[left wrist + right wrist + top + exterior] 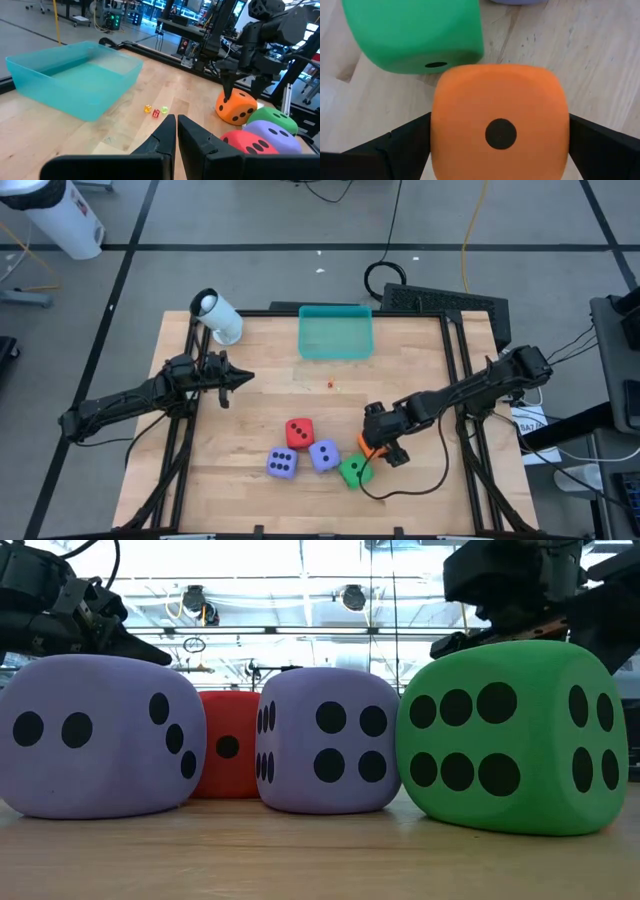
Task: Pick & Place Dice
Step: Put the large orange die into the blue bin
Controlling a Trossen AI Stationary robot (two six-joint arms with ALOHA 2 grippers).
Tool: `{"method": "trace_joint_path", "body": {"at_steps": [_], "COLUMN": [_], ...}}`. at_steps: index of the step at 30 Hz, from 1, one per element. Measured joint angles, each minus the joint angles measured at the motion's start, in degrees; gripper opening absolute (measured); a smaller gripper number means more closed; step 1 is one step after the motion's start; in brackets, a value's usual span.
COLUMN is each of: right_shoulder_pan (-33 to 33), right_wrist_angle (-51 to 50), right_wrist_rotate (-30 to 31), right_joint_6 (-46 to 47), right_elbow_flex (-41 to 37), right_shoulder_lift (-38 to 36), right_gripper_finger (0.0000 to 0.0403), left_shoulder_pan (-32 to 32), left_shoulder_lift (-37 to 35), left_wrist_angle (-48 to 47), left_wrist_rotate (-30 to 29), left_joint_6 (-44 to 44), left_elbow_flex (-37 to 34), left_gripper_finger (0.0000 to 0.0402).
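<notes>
Dice are all bunched up at the near-middle of the wooden counter (pixel 250 370). From the high view, the red die (pixel 299 432) sits farthest back in the bunch, with one purple-blue die (pixel 282 463) in front of it to the left and the other purple-blue die (pixel 323 455) to the right. The green die (pixel 353 471) is just right of that second one, and the orange die (pixel 370 448) is right beside the green, mostly hidden under the right arm.

Right tool (pixel 500 135) is down over the orange die, one dark finger on each side of it. In the right wrist view the fingers sit wide open on both sides of the cube, not yet clamped on it, with the single-pip face pointing at the camera. The green die is just beyond it, touching or nearly so.

Left tool (pixel 240 378) hovers over the left part of the counter, well apart from the dice, with its fingers closed together, only a thin slit between them in the left wrist view.

Teal tray (pixel 336 332) sits at the far edge of the counter, middle-ish. A few tiny dice (pixel 155 110) lie on the wood between the tray and the big ones. A white roll (pixel 217 316) sits at the far left corner.
</notes>
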Motion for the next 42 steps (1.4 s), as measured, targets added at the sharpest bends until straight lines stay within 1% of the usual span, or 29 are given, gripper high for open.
{"method": "trace_joint_path", "body": {"at_steps": [5,10,12,16,22,24,28,33,35,39,42], "right_shoulder_pan": [-0.66,-2.42,-3.55,-5.95,-11.84,-14.31,-20.51,-30.80,-35.13,-44.32,-49.55], "right_wrist_angle": [0.11,-0.16,-0.23,-0.48,-0.61,1.25,5.61,10.42,11.37,13.59,15.35], "right_wrist_rotate": [-1.01,-3.60,-4.63,-4.59,-4.36,-2.18,6.51,7.46,6.00,-3.29,-7.83], "right_joint_6": [-0.17,1.26,1.88,1.92,-1.54,-3.71,-7.76,-11.27,-12.96,-14.62,-16.37], "right_elbow_flex": [-0.03,-0.04,-0.04,-0.07,0.96,1.98,3.59,4.82,4.83,4.75,4.82], "right_shoulder_lift": [-0.32,-0.56,-0.61,-1.60,-6.81,-9.32,-13.45,-14.99,-14.68,-12.08,-9.46], "right_gripper_finger": [0.0389,0.0351,0.0342,0.0342,0.0358,0.0357,0.0352,0.0354,0.0354,0.0354,0.0355], "left_shoulder_pan": [0.00,0.00,0.00,0.00,0.02,0.00,0.02,0.02,0.02,0.02,0.00], "left_shoulder_lift": [0.00,-0.02,-0.02,0.00,-0.02,-0.01,-0.02,-0.02,-0.02,-0.02,0.00], "left_wrist_angle": [0.10,0.10,0.09,-0.02,0.79,1.00,1.09,1.10,0.24,-0.47,-0.25], "left_wrist_rotate": [0.00,0.02,0.02,0.04,-0.02,0.00,-0.37,-0.48,-0.50,-0.52,-0.53], "left_joint_6": [-0.03,-0.47,-0.61,-0.61,0.21,1.21,1.97,1.35,0.03,-1.44,-1.44], "left_elbow_flex": [0.00,0.00,0.00,0.00,0.00,0.00,-0.02,-0.02,-0.01,-0.04,-0.04], "left_gripper_finger": [0.0026,0.0026,0.0026,0.0026,0.0026,0.0026,0.0026,0.0026,0.0026,0.0026,0.0026]}}
